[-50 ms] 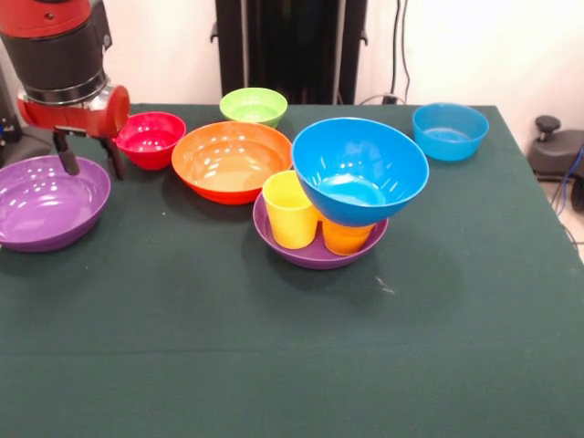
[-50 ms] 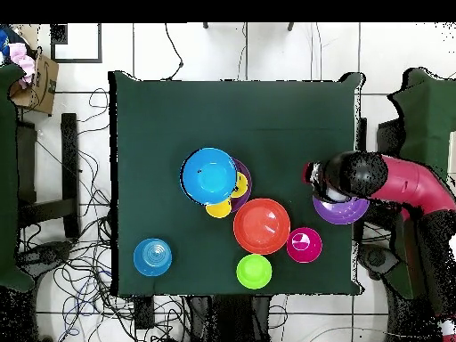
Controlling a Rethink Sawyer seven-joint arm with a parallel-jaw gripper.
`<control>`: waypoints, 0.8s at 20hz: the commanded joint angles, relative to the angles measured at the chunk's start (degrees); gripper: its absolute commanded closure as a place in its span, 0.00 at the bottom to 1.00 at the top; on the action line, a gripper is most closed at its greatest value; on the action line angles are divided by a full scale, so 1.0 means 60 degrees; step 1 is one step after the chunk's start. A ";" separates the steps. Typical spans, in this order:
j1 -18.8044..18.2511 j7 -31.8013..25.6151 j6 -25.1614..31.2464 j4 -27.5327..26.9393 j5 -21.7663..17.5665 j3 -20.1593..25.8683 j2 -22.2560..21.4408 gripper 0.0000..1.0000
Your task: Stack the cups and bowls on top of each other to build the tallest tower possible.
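Note:
My gripper point(image 1: 89, 161) hangs open at the table's left, over the rim of a large purple bowl point(image 1: 47, 203). One finger point(image 1: 66, 157) is over the bowl's inside. The other finger is just outside the rim. Nothing is held. At the middle, a second purple bowl point(image 1: 315, 254) holds a yellow cup point(image 1: 290, 212) and an orange cup point(image 1: 347, 238). A large blue bowl point(image 1: 359, 170) rests tilted on these cups. In the overhead view the arm point(image 2: 392, 183) covers the gripper above the purple bowl point(image 2: 346, 213), and the blue bowl point(image 2: 209, 175) hides most of the tower.
A large orange bowl point(image 1: 231, 161) sits between the red bowl and the tower. A light green bowl point(image 1: 254, 106) stands behind it, and a small blue bowl point(image 1: 449, 131) at the far right corner. Cables and furniture surround the table point(image 2: 151, 134).

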 commanded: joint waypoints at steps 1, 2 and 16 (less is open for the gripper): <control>0.0055 -0.2534 0.0072 -0.0230 -0.0882 0.0266 0.0715 0.00; 0.0075 -0.2459 -0.0061 -0.0222 -0.0940 0.0246 0.0809 0.00; -0.0093 -0.2385 -0.0658 -0.0510 -0.2004 0.0053 0.1508 0.00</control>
